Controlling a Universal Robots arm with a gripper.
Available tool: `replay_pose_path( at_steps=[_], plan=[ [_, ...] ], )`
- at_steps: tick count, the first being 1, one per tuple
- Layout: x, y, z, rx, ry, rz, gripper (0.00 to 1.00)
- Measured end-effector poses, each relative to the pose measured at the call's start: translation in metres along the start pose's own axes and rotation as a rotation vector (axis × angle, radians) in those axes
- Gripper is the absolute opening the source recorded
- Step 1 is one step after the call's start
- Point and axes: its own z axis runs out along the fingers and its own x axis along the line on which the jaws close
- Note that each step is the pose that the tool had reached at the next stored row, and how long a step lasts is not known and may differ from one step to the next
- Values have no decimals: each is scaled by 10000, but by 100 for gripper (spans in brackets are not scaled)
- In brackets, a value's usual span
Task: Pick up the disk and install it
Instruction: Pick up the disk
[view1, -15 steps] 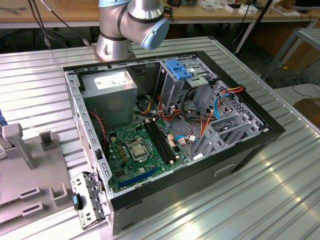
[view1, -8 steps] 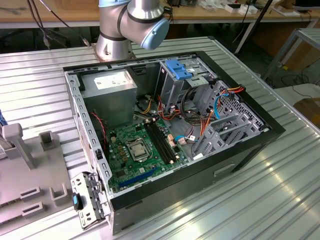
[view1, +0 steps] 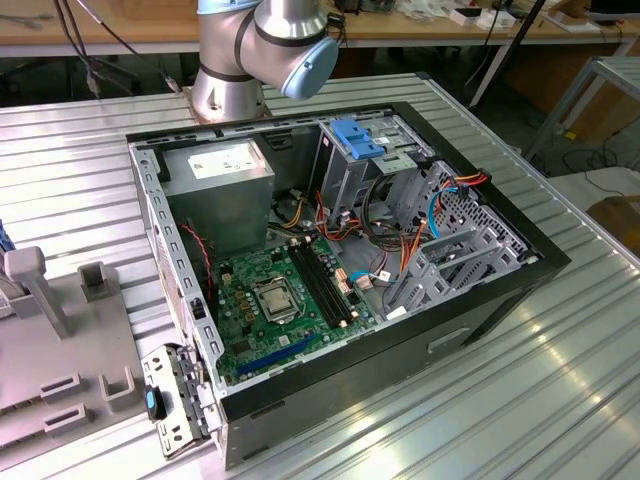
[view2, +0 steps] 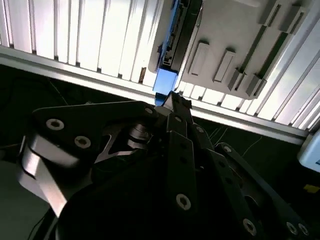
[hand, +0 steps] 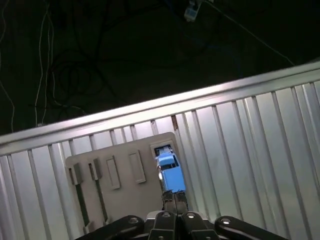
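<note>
Gripper (hand: 175, 195) closed tight and empty, disk (hand: 167, 164) dead ahead of its tips, on edge in the grey holder (hand: 130, 205), long axis square to the table (hand: 240, 150) edge.

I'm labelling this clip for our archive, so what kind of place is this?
Probably a robotics lab or workshop: an open computer case lies on a ribbed metal table, a robot arm stands behind it, and wooden benches run along the back.
</note>
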Motion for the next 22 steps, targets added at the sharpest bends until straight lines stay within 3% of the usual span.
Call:
replay_pose_path(
  at_steps=[3,5,9,10,11,14,22],
  plan=[
    [0,0,3,-3,19,-633,11],
    [0,0,5,-7,48,-1374,11],
    [0,-1,17,-2,119,-2341,36],
    [0,-1,22,-2,135,-2539,36],
    [0,-2,28,-3,143,-2705,42],
    [-2,16,86,23,143,-2782,54],
    [-1,15,262,31,142,-2782,54]
  ],
)
